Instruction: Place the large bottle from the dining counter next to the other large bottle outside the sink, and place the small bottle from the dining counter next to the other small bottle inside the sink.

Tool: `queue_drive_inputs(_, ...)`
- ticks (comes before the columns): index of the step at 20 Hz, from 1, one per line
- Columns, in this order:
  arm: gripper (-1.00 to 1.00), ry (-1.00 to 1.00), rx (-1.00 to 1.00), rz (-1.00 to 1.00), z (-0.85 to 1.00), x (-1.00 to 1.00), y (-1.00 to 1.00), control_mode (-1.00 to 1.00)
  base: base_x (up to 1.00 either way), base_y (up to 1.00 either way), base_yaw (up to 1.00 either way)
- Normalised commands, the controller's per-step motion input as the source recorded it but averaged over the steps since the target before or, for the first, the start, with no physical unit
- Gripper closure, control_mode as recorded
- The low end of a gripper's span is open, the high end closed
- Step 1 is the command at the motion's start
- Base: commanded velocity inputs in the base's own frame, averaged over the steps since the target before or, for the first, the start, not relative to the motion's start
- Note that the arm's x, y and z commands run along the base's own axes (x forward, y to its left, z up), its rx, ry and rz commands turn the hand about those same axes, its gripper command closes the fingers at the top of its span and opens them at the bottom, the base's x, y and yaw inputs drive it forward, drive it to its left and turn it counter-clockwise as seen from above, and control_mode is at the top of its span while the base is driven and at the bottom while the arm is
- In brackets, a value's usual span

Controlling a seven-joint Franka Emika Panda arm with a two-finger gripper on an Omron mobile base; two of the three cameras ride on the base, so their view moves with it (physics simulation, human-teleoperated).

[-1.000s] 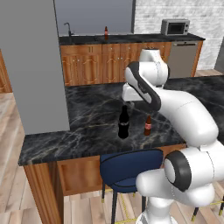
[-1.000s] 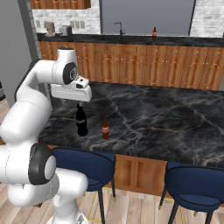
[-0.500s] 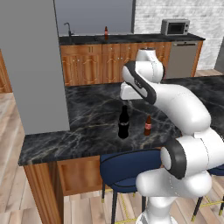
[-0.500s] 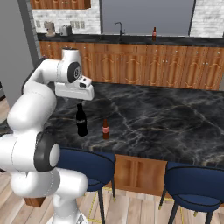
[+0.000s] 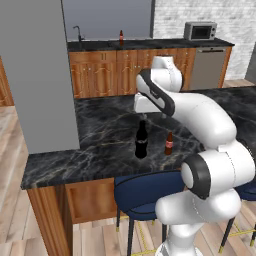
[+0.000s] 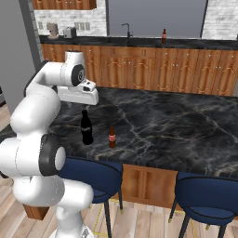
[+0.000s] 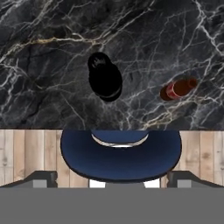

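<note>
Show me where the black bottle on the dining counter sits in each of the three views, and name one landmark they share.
Left base view: black bottle just left of centre, under the robot's hand.
Right base view: left of centre, near the counter's front edge.
Hand view: seen from above, upper middle.
Shared landmark: the small brown bottle beside it, to its right in every view.

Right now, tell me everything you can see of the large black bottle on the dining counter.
The large bottle is glossy black and cola-shaped, with a pale label band at its waist and a narrow neck. It stands upright near the front edge of the dining counter, above a blue stool. The small bottle stands apart beside it. The open gripper hangs just above its cap, not touching.
</note>
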Motion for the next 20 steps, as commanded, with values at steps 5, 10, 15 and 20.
queue_drive_inputs(5, -1.00, 0.00, 0.00, 0.00, -0.17, 0.11, 0.06, -1.00, 0.00, 0.00, 0.00)
queue_drive_inputs(10, -1.00, 0.00, 0.00, 0.00, -0.03, 0.33, 0.01, -1.00, 0.00, 0.00, 0.00)
queue_drive_inputs(15, -1.00, 0.00, 0.00, 0.00, 0.00, 0.24, 0.01, -1.00, 0.00, 0.00, 0.00)
queue_drive_inputs(20, -1.00, 0.00, 0.00, 0.00, 0.00, 0.27, 0.02, -1.00, 0.00, 0.00, 0.00)
